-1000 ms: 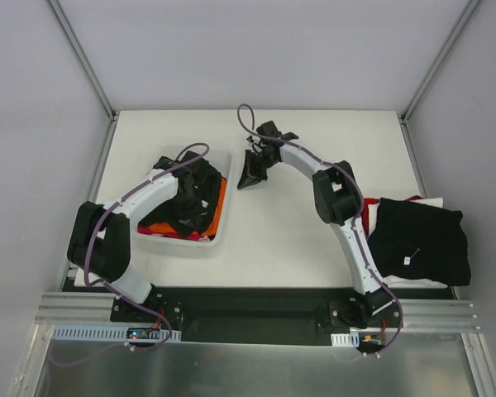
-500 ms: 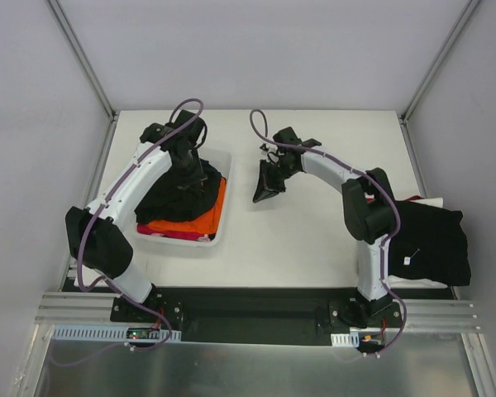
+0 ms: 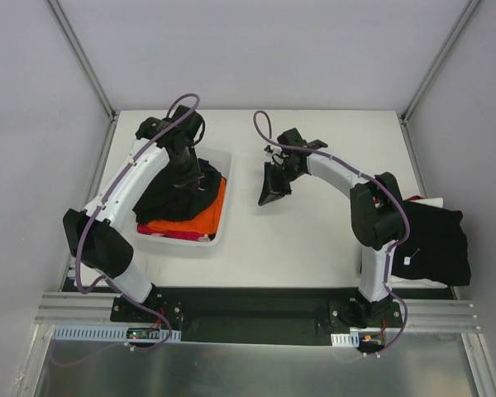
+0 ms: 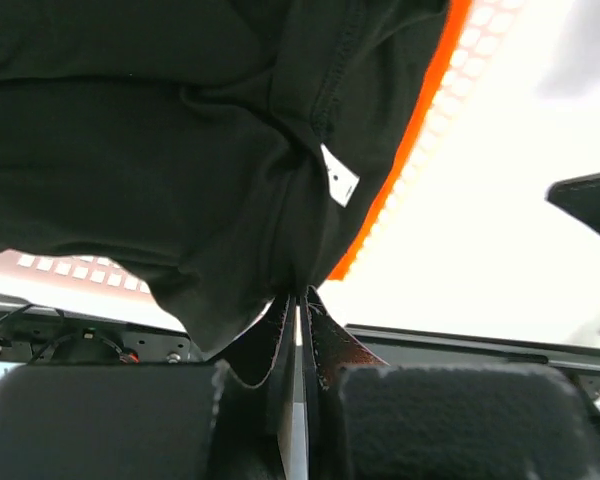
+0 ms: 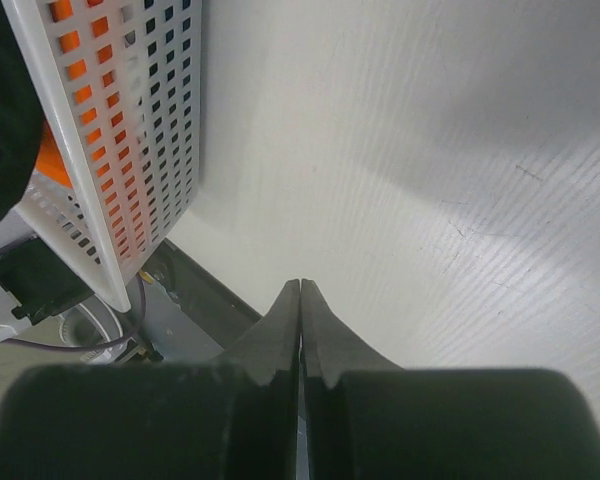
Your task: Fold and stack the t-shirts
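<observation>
White tabletop (image 3: pixel 298 240), walled on three sides.

Left gripper (image 4: pixel 297 300): fingers are closed on a pinch of black t-shirt (image 4: pixel 130 150). The cloth is gathered at the tips and trails from them into the white lattice basket (image 3: pixel 218 237), over an orange t-shirt (image 3: pixel 218 207).

Right gripper (image 5: pixel 300 290): fingers are pressed together and nothing is held. The basket stands off to one side.

Stack of folded t-shirts (image 3: pixel 430 240): well apart from both.

Cloth is judged light, limp and prone to bunching. It is best taken at shoulder seams or hem corners.
</observation>
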Controlling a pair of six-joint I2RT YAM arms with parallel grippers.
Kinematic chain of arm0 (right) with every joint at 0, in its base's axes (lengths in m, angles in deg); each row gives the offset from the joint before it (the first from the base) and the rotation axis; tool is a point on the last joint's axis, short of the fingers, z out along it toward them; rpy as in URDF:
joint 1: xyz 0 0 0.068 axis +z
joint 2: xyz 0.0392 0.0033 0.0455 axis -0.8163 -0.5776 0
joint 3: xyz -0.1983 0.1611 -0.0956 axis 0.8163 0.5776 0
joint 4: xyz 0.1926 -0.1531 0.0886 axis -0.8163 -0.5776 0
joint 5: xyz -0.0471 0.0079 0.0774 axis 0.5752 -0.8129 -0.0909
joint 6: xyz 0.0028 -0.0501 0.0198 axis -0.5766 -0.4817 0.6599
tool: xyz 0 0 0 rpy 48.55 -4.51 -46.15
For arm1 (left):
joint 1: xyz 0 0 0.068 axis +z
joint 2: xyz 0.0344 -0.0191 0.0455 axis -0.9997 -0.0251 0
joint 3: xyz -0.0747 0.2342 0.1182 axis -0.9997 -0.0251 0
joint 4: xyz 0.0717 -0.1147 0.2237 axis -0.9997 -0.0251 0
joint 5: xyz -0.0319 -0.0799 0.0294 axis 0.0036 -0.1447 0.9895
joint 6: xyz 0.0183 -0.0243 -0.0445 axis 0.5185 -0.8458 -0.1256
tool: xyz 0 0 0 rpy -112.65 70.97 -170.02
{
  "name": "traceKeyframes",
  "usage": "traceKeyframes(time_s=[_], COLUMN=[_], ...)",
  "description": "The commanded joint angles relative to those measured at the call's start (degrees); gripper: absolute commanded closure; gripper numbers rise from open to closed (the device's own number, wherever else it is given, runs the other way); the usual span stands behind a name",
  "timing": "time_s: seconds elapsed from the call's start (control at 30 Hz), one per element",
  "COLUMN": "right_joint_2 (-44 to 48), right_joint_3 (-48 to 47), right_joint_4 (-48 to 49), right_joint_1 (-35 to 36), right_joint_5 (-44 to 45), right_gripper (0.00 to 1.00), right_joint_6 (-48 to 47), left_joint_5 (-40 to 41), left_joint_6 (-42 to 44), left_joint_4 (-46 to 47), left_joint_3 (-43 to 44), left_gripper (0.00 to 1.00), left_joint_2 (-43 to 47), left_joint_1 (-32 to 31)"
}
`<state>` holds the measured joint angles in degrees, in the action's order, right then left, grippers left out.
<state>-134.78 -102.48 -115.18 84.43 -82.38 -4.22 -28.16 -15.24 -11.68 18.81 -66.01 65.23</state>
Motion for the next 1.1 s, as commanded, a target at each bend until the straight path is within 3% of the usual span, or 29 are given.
traceKeyframes(time_s=[0.0, 0.03, 0.13, 0.17, 0.2, 0.23, 0.3, 0.43, 0.47, 0.53, 0.6, 0.63, 0.73, 0.83, 1.07], right_joint_2=[1.1, 1.0, 0.1, -0.1, -0.2, -0.7, -1.2, -2.7, -3.4, -4.1, -4.8, -4.9, -4.7, -2.8, 2.8], right_joint_3=[-1.7, -1.9, -2.5, -2.7, -2.9, -3.1, -3.4, -5.3, -5.6, -6.2, -7.0, -7.0, -6.6, -4.4, 2.0], right_joint_4=[-1.8, -1.8, -2.1, -2.3, -2.4, -2.5, -2.7, -3.4, -3.6, -3.9, -4.1, -4.3, -4.7, -4.6, -4.6], right_joint_1=[0.2, 0.2, 0.5, 0.7, 0.7, 0.9, 1.0, 1.3, 1.5, 1.7, 2.2, 2.4, 3.0, 3.1, 3.1], right_joint_5=[0.6, 0.5, 0.5, 0.4, 0.4, 0.5, 0.3, 0.0, -0.1, -0.3, -0.5, -0.4, 0.0, 1.2, 4.0], right_gripper=[0.99, 0.99, 0.99, 0.99, 0.99, 0.99, 0.99, 0.99, 0.99, 0.99, 0.99, 0.99, 0.99, 0.99, 0.99], right_joint_6=[-1.4, -1.3, -1.3, -1.3, -1.4, -1.4, -1.4, -1.6, -1.6, -1.6, -1.6, -1.7, -2.1, -2.3, -2.8], left_joint_5=[-0.8, -1.6, -5.7, -6.4, -6.7, -6.9, -6.9, -4.0, -1.9, 1.7, 3.8, 4.3, 7.7, 9.3, 3.4], left_joint_6=[0.3, 0.5, 1.9, 2.3, 2.6, 2.9, 3.1, 2.2, 2.2, 2.4, 3.9, 4.4, 6.2, 8.1, 8.6], left_joint_4=[-5.4, -5.7, -6.4, -6.7, -7.6, -8.4, -10.3, -10.4, -10.2, -9.2, -7.8, -7.5, -6.7, -4.8, 0.8], left_joint_3=[5.3, 5.7, 5.8, 5.7, 5.6, 5.2, 3.8, 0.3, -0.1, 0.0, 1.3, 2.5, 10.4, 18.6, 33.5], left_gripper=[1.00, 1.00, 0.59, 0.41, 0.10, 0.01, 0.01, 0.01, 0.07, 0.33, 0.43, 0.63, 1.00, 1.00, 1.00], left_joint_2=[2.7, 3.0, 5.1, 6.3, 6.9, 7.4, 8.8, 12.4, 12.4, 10.4, 7.5, 3.2, -5.7, -12.9, -28.0], left_joint_1=[-0.7, -0.7, -0.7, -0.7, -0.7, -0.7, -0.7, -0.7, -0.7, -0.7, -0.3, 0.1, 0.4, 1.3, 11.3])
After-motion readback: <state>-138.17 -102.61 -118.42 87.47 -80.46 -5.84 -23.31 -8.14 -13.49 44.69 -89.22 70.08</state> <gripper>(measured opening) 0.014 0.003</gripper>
